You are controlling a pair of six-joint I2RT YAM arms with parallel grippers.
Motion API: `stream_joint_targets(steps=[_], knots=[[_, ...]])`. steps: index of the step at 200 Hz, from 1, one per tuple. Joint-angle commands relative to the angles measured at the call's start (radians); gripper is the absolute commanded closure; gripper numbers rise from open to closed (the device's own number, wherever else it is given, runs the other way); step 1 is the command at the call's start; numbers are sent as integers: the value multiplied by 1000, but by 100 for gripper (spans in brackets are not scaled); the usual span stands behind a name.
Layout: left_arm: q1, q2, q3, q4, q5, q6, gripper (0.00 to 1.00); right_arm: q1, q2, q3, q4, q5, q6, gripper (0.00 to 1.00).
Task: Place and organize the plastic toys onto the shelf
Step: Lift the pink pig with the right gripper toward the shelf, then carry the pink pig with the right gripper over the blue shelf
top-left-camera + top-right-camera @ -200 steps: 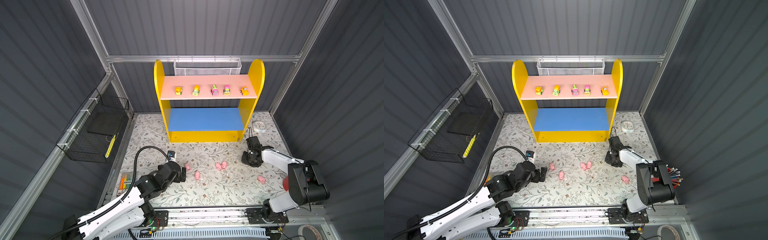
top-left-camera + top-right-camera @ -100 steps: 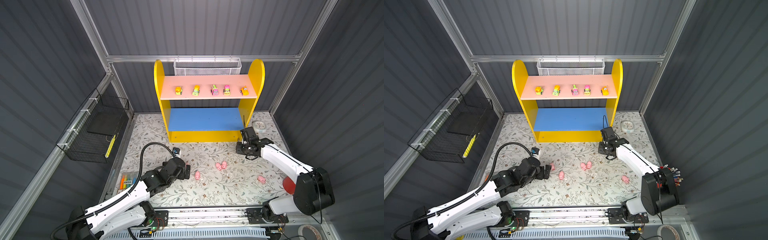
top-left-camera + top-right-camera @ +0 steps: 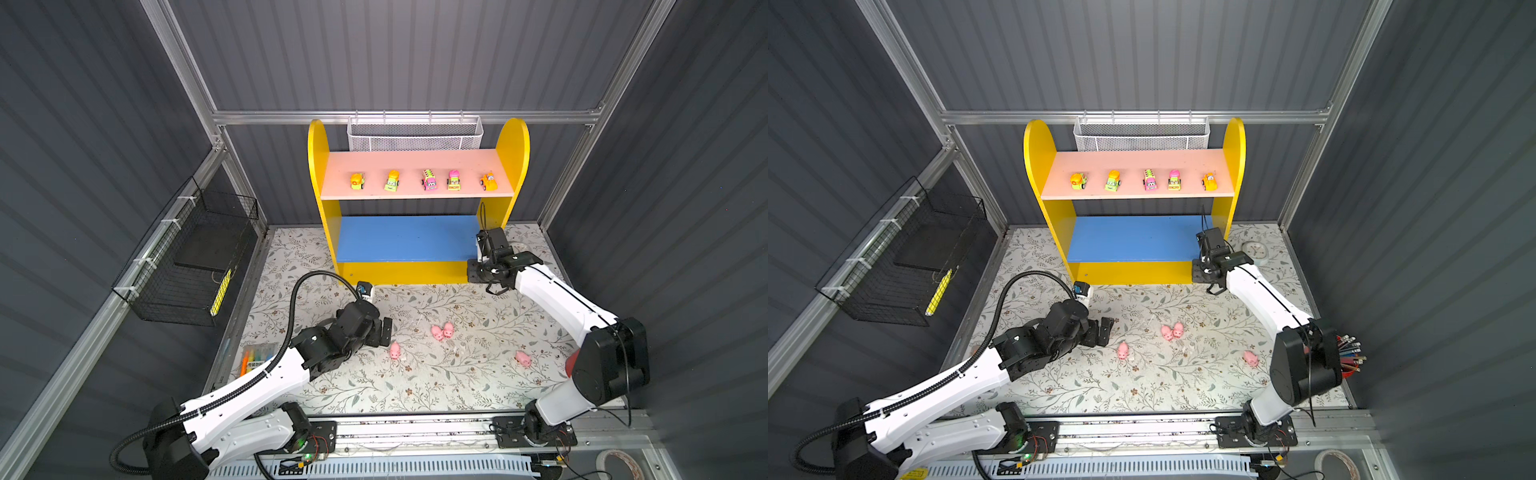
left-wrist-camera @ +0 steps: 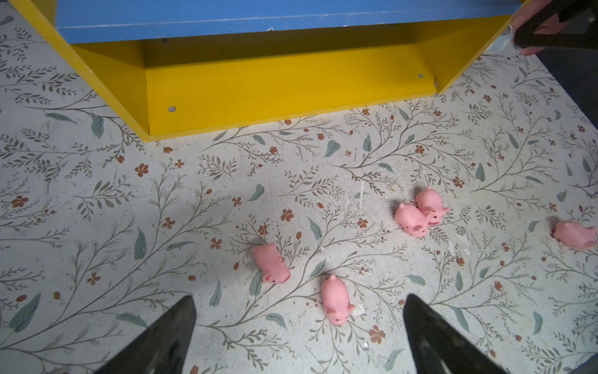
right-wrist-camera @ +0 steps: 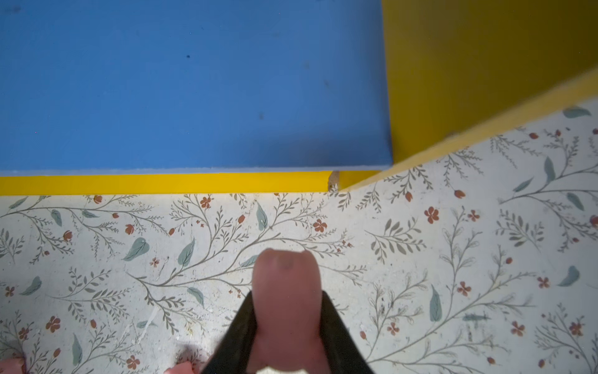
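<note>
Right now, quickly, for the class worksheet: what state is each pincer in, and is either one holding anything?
Left pincer: open, holding nothing.
Right pincer: shut on a pink pig.

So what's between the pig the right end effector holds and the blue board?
Right wrist view: from the pig, bare floral mat, then the shelf's yellow front strip.

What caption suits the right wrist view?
Right gripper shut on a pink pig, near the blue lower board of the shelf.
</note>
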Motion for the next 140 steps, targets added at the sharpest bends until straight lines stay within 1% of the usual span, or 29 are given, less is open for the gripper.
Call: stream_joint_targets(steps=[1,56,140], knots=[[-4,39,62,18,41,49,0,0,25,58,-35,27,-50,70],[-4,161,182,26,84,116,0,-13,83,131,-30,18,-81,70],[-3,209,249,31,89,169,0,-52,165,230,-27,9,-111,70]])
